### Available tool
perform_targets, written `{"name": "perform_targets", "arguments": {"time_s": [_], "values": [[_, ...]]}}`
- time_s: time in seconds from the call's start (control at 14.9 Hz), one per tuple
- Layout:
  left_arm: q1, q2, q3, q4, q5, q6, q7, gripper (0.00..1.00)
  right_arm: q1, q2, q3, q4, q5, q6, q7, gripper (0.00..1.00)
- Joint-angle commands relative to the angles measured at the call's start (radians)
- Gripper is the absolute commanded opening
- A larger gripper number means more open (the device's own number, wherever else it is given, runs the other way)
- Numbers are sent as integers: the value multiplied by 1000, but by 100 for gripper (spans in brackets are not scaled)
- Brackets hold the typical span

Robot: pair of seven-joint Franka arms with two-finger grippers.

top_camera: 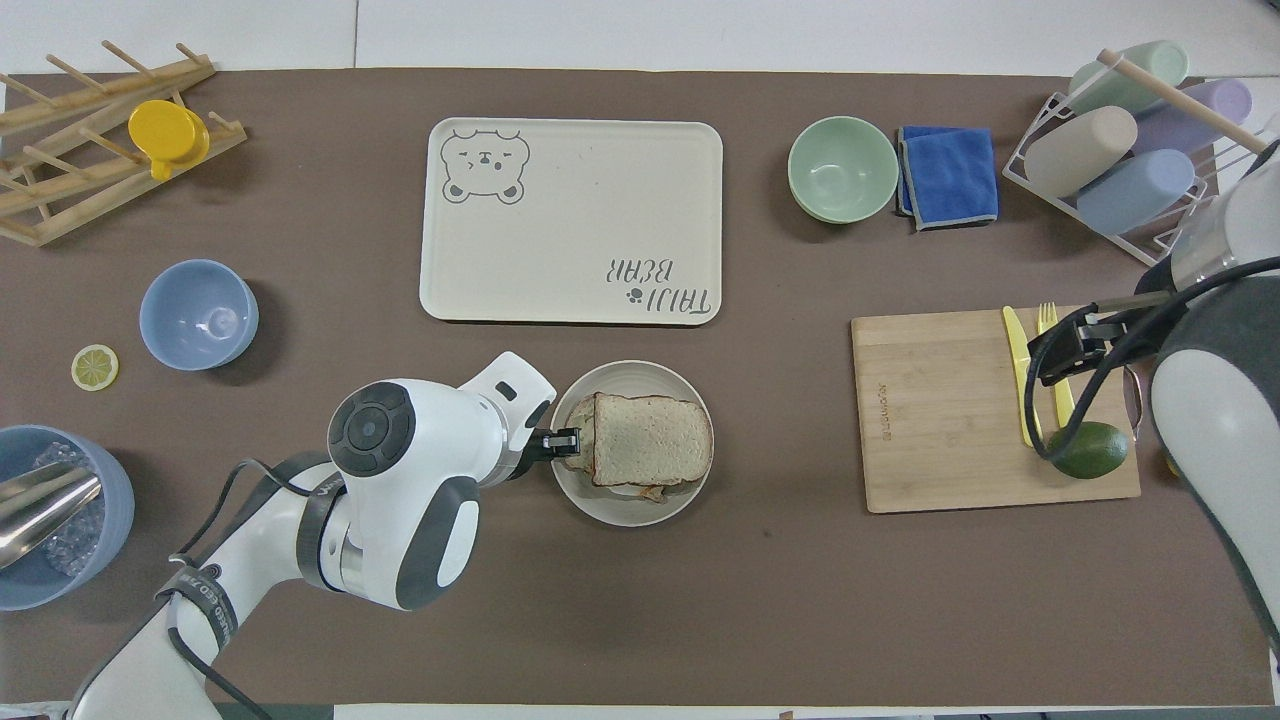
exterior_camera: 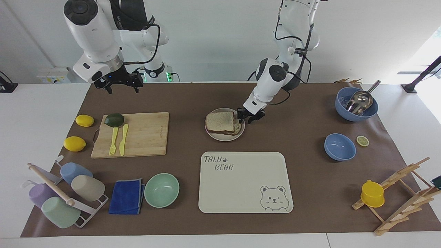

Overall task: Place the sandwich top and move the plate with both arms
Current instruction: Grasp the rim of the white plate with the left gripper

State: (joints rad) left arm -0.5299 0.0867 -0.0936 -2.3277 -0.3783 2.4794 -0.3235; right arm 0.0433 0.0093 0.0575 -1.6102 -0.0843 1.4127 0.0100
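Two arms are working over a brown mat; biggest item on it, the cream bear tray [exterior_camera: 245, 182], is lying bare, farther from the robots than the plate [exterior_camera: 220, 137]. The bamboo cutting board [exterior_camera: 144, 134] toward the right arm's end is carrying an avocado [exterior_camera: 114, 119] plus a yellow fork & knife.

The plate is sitting mid-table, btwn the robots and the tray. The sandwich top [exterior_camera: 219, 121] is already lying on the stack there, shifted to one side w/ the slice under it sticking out, so step 1 looks done. What's left, as I judge it: both arms getting hold of the plate rim and carrying it, probably onto the tray.

The left gripper [exterior_camera: 250, 116] is reaching down at the plate's edge on the left arm's side, fingers spread, appearing to straddle the rim w/o pinching it yet; actual contact I can't confirm. In the overhead view its tip [top_camera: 563, 441] is sitting over the rim right beside the bread.

The right gripper [exterior_camera: 119, 83] is hanging high over the cutting board, well apart from the plate, fingers wide & carrying nothing. It's got the longer trip to make before a two-arm lift is possible.
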Motion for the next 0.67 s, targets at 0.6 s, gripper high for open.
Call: {"name": "perform_targets", "arguments": {"time_s": [0.6], "values": [[-19,15,15,-7,-21,33,-9,0,-19,-20,-5,-10,32,-32,-22,100]]}}
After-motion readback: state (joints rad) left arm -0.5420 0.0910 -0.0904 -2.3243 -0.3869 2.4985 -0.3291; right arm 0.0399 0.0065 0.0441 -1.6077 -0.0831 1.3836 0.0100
